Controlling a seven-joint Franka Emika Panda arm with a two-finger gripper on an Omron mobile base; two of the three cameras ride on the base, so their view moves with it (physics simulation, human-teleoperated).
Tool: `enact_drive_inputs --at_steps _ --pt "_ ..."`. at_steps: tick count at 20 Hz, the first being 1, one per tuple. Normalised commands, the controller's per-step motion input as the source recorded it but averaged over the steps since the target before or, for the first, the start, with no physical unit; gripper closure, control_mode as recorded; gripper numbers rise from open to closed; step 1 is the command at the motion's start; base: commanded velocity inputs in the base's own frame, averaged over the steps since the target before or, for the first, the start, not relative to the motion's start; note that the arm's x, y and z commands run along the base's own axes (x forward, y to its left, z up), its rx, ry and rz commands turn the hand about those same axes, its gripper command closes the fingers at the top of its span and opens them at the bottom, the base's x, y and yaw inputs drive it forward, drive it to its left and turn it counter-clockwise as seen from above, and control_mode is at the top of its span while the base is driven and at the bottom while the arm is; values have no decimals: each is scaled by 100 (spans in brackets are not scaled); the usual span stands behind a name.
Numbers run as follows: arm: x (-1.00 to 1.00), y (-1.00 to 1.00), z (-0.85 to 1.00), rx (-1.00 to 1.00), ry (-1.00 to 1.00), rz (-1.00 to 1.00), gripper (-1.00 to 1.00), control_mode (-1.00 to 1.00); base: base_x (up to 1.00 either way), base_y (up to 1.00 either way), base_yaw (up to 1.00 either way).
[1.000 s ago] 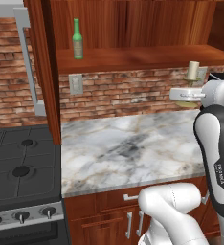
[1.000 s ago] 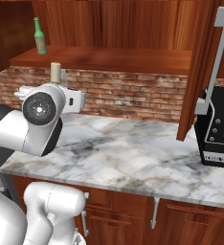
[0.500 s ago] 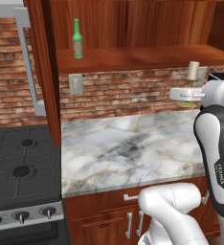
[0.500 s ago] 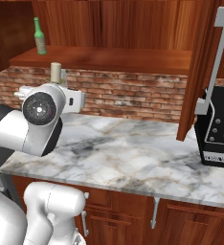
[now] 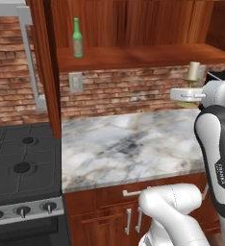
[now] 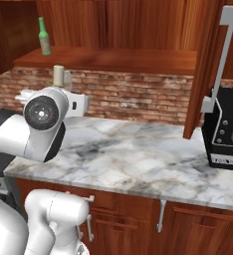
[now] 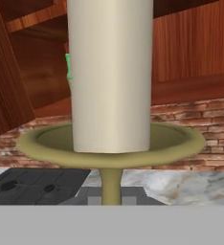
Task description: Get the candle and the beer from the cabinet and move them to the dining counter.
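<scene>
The candle (image 7: 110, 76) stands big and close in the middle of my hand view, on its brass saucer. My gripper (image 5: 189, 95) is clenched tight on its stem, at the right edge of the left base view, above the marble worktop (image 5: 129, 144). The beer (image 5: 77, 38) stands on the cabinet (image 5: 133, 55) shelf, upper left, well apart.

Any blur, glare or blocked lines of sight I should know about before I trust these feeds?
Left base view: sharp and evenly lit, the candle partly behind the arm. Right base view: no glare, the beer small but clear on the cabinet shelf. Hand view: the candle looms so close that it hides most of the scene.
</scene>
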Motion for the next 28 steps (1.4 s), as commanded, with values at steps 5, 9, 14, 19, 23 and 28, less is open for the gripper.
enact_drive_inputs --at_steps 5,9,14,19,23,28 --pt "0 0 0 0 0 0 100 100 -72 0 0" --pt "0 0 0 0 0 0 100 100 -71 0 0" --pt "0 0 0 0 0 0 100 100 -55 5 21" --pt "0 0 0 0 0 0 100 100 -26 11 79" --pt "0 0 0 0 0 0 100 100 -10 2 100" --pt "0 0 0 0 0 0 100 100 -6 0 100"
